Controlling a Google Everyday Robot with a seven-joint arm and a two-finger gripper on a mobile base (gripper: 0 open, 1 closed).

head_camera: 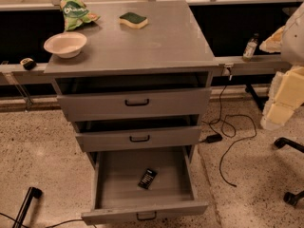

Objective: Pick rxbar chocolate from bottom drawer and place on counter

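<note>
The rxbar chocolate (147, 178) is a small black bar with pale text. It lies flat on the floor of the bottom drawer (142, 214), near its middle. That drawer is pulled fully out and holds nothing else. The counter (142, 46) is the grey cabinet top above it. My arm hangs at the right edge of the view, and its pale blocky end, the gripper (274, 114), is well to the right of the cabinet, at about the height of the upper drawers and far from the bar. It holds nothing that I can see.
On the counter stand a white bowl (65, 44), a green snack bag (76, 12) and a green-topped yellow sponge (133, 19). The two upper drawers (137, 103) are slightly ajar. A black cable (228, 141) trails on the floor to the right, near chair wheels (290, 196). A bottle (250, 46) stands on the right ledge.
</note>
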